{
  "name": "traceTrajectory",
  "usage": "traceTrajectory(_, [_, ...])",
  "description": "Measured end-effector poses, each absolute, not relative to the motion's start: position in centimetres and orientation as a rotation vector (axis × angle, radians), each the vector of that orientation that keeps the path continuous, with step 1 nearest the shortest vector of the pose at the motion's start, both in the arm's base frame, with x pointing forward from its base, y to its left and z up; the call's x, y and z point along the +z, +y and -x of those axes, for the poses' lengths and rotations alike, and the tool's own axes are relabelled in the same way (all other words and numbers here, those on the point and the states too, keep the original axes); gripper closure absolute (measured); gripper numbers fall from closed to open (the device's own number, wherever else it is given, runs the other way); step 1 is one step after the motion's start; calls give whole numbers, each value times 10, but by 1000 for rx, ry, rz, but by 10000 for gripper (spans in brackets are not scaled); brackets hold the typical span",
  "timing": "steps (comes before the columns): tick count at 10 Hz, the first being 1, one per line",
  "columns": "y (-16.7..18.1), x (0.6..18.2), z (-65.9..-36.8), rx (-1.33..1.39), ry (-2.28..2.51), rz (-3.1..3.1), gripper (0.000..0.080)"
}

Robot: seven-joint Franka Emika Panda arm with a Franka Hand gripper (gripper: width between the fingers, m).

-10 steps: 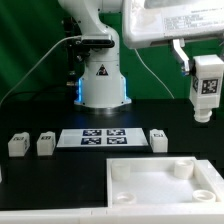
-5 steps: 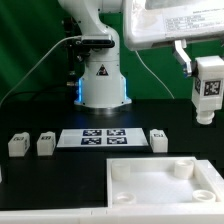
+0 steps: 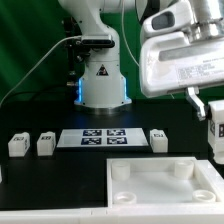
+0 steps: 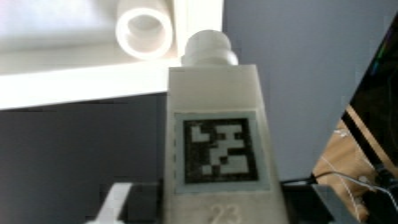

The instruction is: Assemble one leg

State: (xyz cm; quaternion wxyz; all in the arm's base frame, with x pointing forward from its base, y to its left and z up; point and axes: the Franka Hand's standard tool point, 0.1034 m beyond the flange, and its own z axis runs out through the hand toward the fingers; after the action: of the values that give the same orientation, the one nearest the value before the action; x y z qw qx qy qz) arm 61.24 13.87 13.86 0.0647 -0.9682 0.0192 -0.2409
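At the right edge of the frame, the fingers [image 3: 198, 101] clamp one leg [image 3: 216, 128], raised off the surface [image 3: 55, 190]. Sockets [image 3: 120, 172] in the tabletop [image 3: 150, 192] appear empty; insertion and screwing evidently remain.

A robot base [image 3: 100, 80] stands at the back centre of the table [image 3: 40, 195]. In front of it lies the marker board [image 3: 98, 137]. Toward the exterior view's left of the board sit a first leg [image 3: 17, 144] and a second leg [image 3: 45, 144], side by side. A third leg [image 3: 158, 139] sits just beside the board's right end. Nearer the camera, right of centre, lies the large panel [image 3: 150, 195]. A fourth leg [image 3: 217, 130] hangs upright in the gripper [image 3: 214, 108] at the right edge, above the panel's right end.
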Motion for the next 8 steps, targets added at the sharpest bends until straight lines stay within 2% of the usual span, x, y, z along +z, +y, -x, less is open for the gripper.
traceTrajectory(4, [126, 128, -611, -683, 45, 2983, 505])
traceTrajectory(8, [115, 121, -634, -748, -12, 2987, 505])
